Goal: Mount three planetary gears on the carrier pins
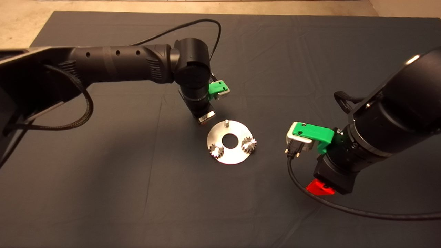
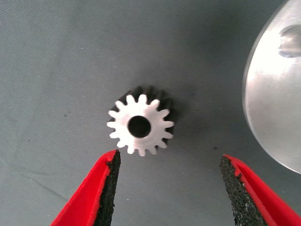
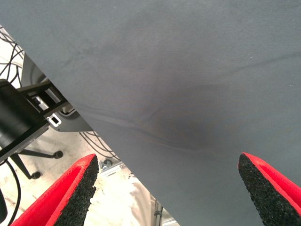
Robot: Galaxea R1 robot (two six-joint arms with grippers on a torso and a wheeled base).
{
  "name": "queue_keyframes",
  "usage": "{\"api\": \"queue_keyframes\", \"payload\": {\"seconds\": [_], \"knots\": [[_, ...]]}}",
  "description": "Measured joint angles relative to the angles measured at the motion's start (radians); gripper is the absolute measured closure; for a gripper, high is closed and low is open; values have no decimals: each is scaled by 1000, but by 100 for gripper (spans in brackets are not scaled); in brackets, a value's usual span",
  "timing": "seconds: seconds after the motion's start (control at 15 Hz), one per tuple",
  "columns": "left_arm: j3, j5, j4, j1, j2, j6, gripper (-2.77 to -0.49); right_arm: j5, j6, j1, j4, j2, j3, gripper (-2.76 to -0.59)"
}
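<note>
On the dark mat (image 1: 103,193), just beside the round disc (image 1: 229,155), the last gear (image 2: 140,125) lies flat, hole up. The left claw (image 2: 167,188) hangs right above it, fingers partly open, one each side. One pin (image 1: 226,123) is bare. The right claw (image 3: 167,188) waits open, well apart.

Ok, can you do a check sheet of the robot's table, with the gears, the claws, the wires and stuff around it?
Surface: dark mat, a few creases.
Job's things: disc flat on the mat; two gears on pins; third pin bare; loose gear flat on the mat beside the disc.
Clutter: nothing seen.
Grippers: left gripper open above the loose gear; right gripper open, right of the disc, empty.
Cables: black cable across the mat at the right arm.
Surroundings: pale floor beyond the mat.
</note>
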Motion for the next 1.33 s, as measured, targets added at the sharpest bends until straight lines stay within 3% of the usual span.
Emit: {"api": "queue_keyframes", "payload": {"seconds": [0.47,1.33], "knots": [[-32,-1,59,-4,18,16,-146,0,0,0,0,-3,4,-220],[-72,-1,77,-1,14,48,-146,0,0,0,0,-3,4,-220]]}}
